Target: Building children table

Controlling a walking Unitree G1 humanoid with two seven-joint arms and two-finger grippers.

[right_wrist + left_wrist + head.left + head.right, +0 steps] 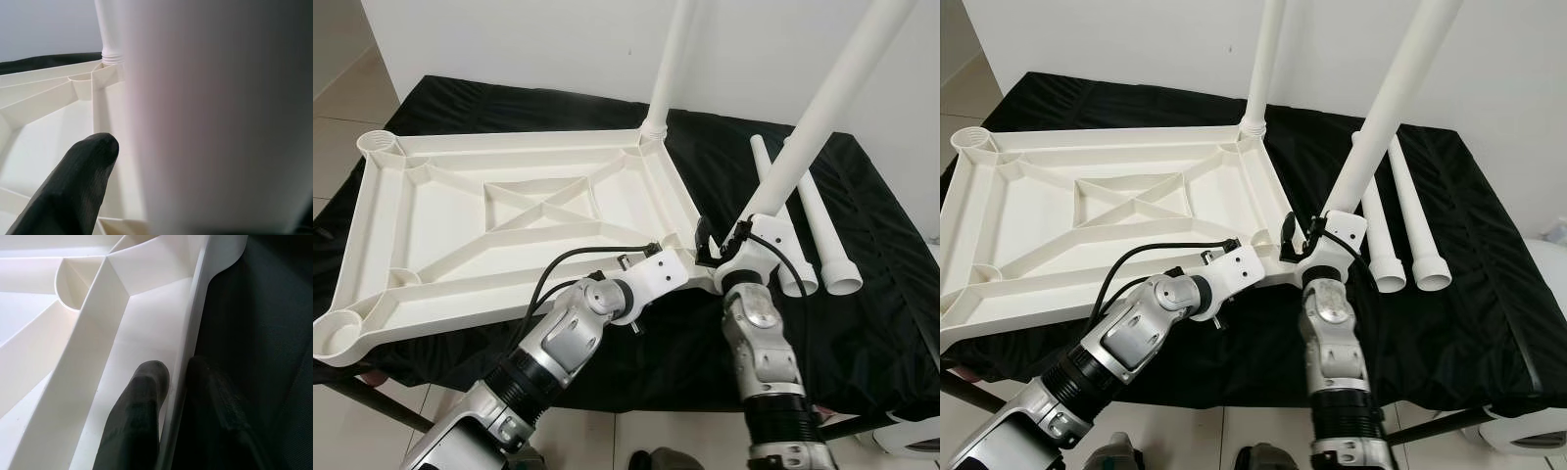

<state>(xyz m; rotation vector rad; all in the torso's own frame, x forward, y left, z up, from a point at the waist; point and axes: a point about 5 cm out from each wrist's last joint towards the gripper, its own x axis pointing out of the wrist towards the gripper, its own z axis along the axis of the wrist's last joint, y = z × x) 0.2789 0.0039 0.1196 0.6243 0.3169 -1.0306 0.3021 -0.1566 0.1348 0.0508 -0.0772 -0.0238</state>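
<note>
A white plastic table top (509, 211) lies upside down on a black-covered table. One white leg (671, 69) stands upright in its far right corner socket. My right gripper (741, 235) is open around the lower end of a second leg (822, 108), which leans to the right over the near right corner. That leg (215, 112) looms beside one black finger (83, 181) in the right wrist view. My left gripper (178, 372) is shut on the top's rim (195, 308) near that corner, one finger on each side. The corner socket is hidden behind the grippers.
Two loose white legs (832, 250) lie side by side on the black cloth (881, 225) to the right. Open sockets sit at the far left corner (380, 142) and near left corner (337, 333). A white wall stands behind; tiled floor lies left.
</note>
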